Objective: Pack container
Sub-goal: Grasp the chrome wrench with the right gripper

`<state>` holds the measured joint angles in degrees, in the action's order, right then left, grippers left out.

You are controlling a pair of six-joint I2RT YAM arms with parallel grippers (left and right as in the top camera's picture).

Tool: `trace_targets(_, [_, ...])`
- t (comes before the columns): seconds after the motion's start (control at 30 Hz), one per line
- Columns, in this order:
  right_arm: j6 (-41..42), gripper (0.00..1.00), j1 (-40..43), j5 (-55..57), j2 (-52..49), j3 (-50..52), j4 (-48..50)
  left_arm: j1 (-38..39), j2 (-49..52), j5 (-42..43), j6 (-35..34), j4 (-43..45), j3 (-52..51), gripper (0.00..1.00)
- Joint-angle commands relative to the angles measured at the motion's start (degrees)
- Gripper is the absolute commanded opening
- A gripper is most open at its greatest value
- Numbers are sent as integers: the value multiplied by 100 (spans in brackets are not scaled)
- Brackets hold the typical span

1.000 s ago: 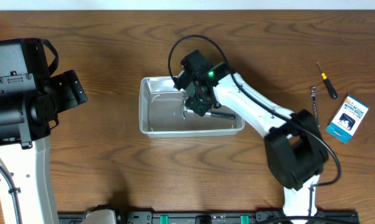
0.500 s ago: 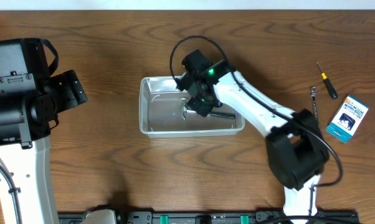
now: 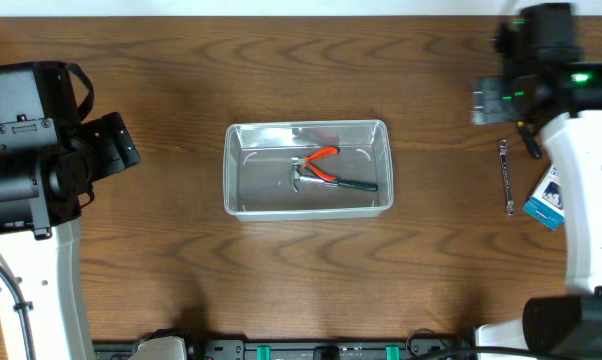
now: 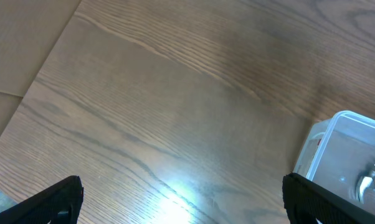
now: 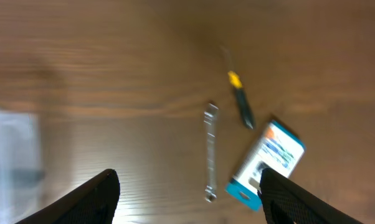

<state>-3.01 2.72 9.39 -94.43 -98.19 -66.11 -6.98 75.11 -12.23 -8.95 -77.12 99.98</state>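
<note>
The clear container (image 3: 241,205) sits mid-table, and orange-handled pliers (image 3: 326,170) and a black-handled hammer lie inside it. My right arm (image 3: 556,70) is up at the far right, well away from the container. In the right wrist view my right gripper (image 5: 189,196) is open and empty, hanging above a silver wrench (image 5: 210,149), a yellow-and-black screwdriver (image 5: 240,102) and a blue-and-white box (image 5: 268,162). At the far left my left gripper (image 4: 181,199) is open and empty over bare wood, with the container's corner (image 4: 337,146) to its right.
On the table at the right, the wrench (image 3: 506,178) lies beside the box (image 3: 543,205), which my right arm partly covers. The left arm's body (image 3: 41,140) fills the left edge.
My right gripper has opened, left the pliers in the container, and swung out to the far right. The left arm has not moved.
</note>
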Motion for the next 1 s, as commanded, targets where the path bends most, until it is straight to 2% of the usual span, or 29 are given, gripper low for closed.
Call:
trace_targets(0.0, [-168,75,619,-483,-319,275,70,-2,13,-28,39,-15,-39,95])
trace_targets(0.2, [-595,77,1126,-492,-859,1008,614,-2,13,-28,37,-15,-39,95])
trace_targets(0.5, [-988,80,1360,-901,-1602,1742,1429,-2,13,-28,37,-17,-39,95])
trace_targets(0.97, [-1032,77,1714,-1161,-2559,1834,1504,-2,13,-26,35,-15,-39,95])
